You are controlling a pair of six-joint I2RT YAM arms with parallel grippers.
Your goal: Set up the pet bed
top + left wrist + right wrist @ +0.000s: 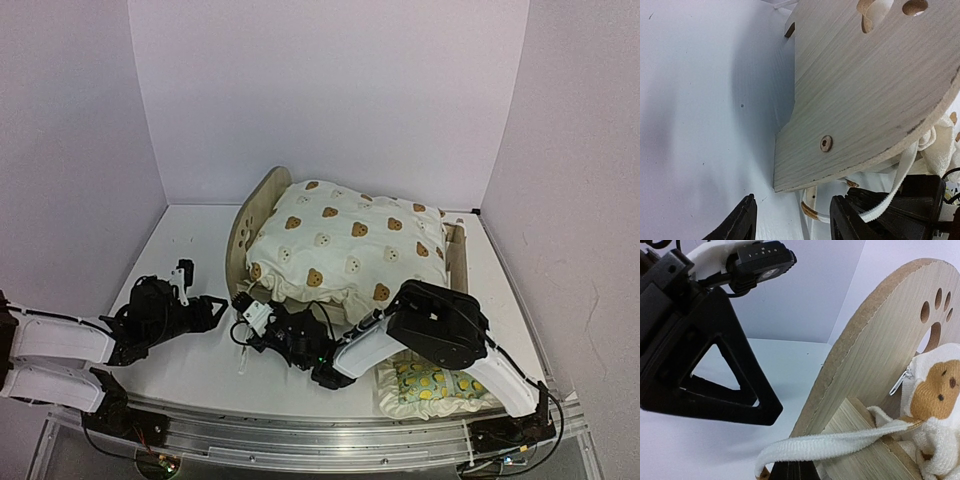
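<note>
The pet bed (247, 235) stands in the middle of the bench (190, 240). Its long axis runs across the bench, with the rounded headboard (865, 100) at the left-arm end. The cream bear-print cushion (345, 245) lies heaped on the frame behind the headboard.

Both claws sit at the headboard's near lower corner. The right claw (790, 471) is clenched on one white tie (830, 444) of the cushion, which it holds stretched past the headboard's edge. The left claw (792, 200) is released, jaws apart with nothing between them. It sits low over the bench on the outer face of the headboard, pointing towards that same corner.

The coming move probably turns on fastening that tie at the headboard. The free left claw has the shorter reach, as the tie runs just to its right.

The count is one bed, one cushion, two claws and one green lemon-print pillow (432, 383). The pillow lies well away from the headboard, on the bench under the right arm.
</note>
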